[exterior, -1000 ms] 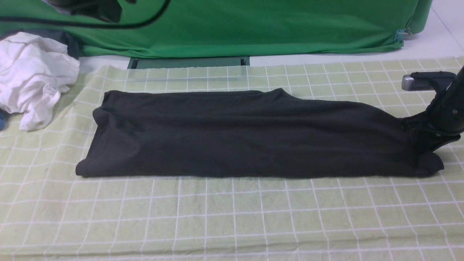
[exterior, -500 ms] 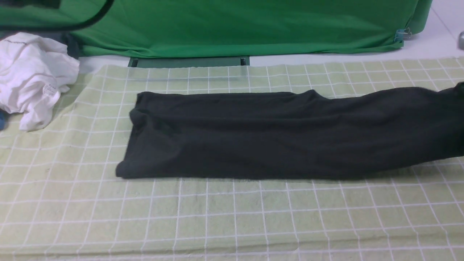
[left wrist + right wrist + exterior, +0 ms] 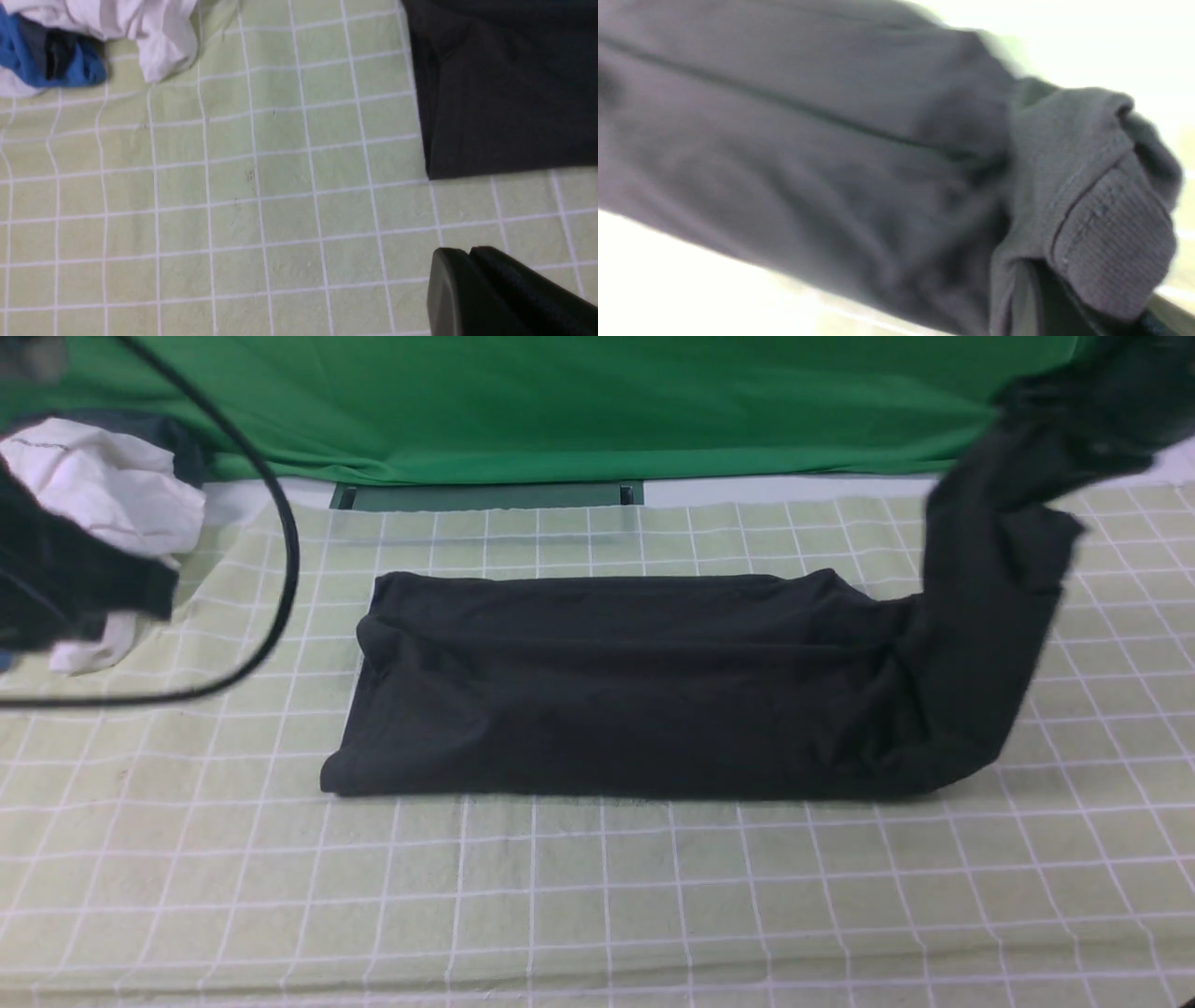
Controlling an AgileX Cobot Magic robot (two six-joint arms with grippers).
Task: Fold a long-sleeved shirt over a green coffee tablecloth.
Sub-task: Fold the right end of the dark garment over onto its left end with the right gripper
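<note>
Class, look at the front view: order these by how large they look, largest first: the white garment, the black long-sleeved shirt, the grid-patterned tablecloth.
1. Pale green grid-patterned tablecloth
2. Black long-sleeved shirt
3. White garment, partly hidden behind the left arm

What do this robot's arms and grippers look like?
Both arms look black or very dark in the front view. On the left, a thin black cable loops out in a wide curve beside the arm. The left gripper's fingers are dark and smooth, with rounded tips. The right gripper is too blurred for detail.
</note>
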